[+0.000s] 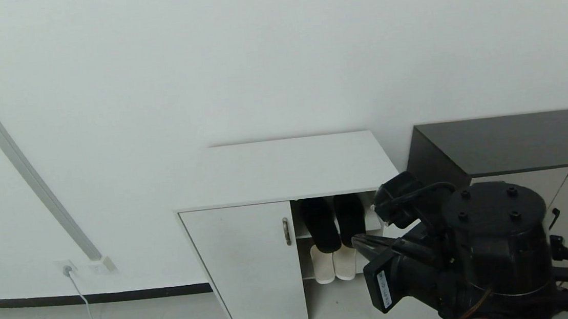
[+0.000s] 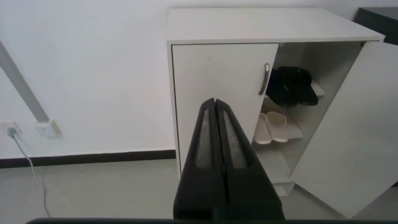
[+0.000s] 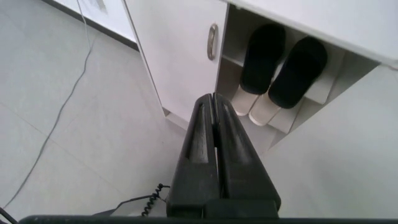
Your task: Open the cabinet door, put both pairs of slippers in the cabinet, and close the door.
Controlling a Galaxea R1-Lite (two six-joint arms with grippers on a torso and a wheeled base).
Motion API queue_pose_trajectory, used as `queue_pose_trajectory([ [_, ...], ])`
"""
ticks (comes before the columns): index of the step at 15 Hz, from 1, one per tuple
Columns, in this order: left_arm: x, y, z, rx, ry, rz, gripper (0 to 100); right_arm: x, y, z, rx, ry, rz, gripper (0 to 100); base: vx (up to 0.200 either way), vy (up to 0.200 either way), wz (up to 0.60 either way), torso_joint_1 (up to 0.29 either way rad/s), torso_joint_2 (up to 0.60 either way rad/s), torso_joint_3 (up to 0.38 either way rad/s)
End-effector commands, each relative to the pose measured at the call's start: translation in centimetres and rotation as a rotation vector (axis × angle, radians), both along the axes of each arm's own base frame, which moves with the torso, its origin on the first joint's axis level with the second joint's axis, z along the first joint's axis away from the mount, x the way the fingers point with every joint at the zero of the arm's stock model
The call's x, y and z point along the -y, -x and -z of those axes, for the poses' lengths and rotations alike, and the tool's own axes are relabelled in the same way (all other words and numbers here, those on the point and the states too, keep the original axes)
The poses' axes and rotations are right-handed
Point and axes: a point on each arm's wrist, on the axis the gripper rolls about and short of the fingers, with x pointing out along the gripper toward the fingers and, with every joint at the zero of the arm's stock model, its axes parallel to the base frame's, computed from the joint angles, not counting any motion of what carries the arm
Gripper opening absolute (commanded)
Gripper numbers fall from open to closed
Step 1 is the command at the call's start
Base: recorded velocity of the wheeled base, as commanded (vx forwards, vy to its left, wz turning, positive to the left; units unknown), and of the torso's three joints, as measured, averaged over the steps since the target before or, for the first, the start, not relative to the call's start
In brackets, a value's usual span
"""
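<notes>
Lying front-to-back: black slippers (image 1: 333, 222) above white slippers (image 1: 333, 264); left claw (image 2: 215, 103), right claw (image 3: 213, 98) closed.

Light: bright, even, diffuse. No hard shadows on the wall (image 1: 254, 54). Cabinet (image 1: 290, 166) top evenly lit, no glare. Open compartment is shaded under the top, and the black slippers (image 1: 320, 225) show little detail there. Floor (image 3: 112, 143) matte, softly lit. Conduit (image 1: 16, 153) bows near the head view's left edge: lens distortion.

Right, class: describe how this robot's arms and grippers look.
The left gripper and right gripper are black, each with two long, tapering fingers. The right arm is black, with a round bolted cap, a white label and a coiled cable.
</notes>
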Motion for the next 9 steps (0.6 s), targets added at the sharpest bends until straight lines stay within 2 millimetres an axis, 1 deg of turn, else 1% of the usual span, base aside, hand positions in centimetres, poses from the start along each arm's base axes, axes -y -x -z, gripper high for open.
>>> queue_pose_trajectory([
  [1,0.00,0.00,0.01,0.000,0.000,0.000,0,0.09,0.01,-0.02,0.001,-0.001,0.002,0,0.000,0.000,0.00,0.178,-0.37,-0.203],
  [3,0.00,0.01,-0.04,0.002,0.000,0.000,0,0.02,-0.03,0.11,-0.002,0.002,0.000,0,0.000,0.000,0.00,0.049,-0.10,-0.053],
  [8,0.00,0.01,-0.04,0.002,0.000,0.000,0,0.11,-0.12,0.06,-0.002,0.001,0.002,0,0.000,0.000,0.00,0.000,0.00,0.000],
  [9,0.00,0.00,0.02,-0.001,0.000,0.000,0,0.12,-0.11,0.10,-0.003,0.002,0.002,0,0.000,0.000,-0.60,0.007,0.00,0.007],
])
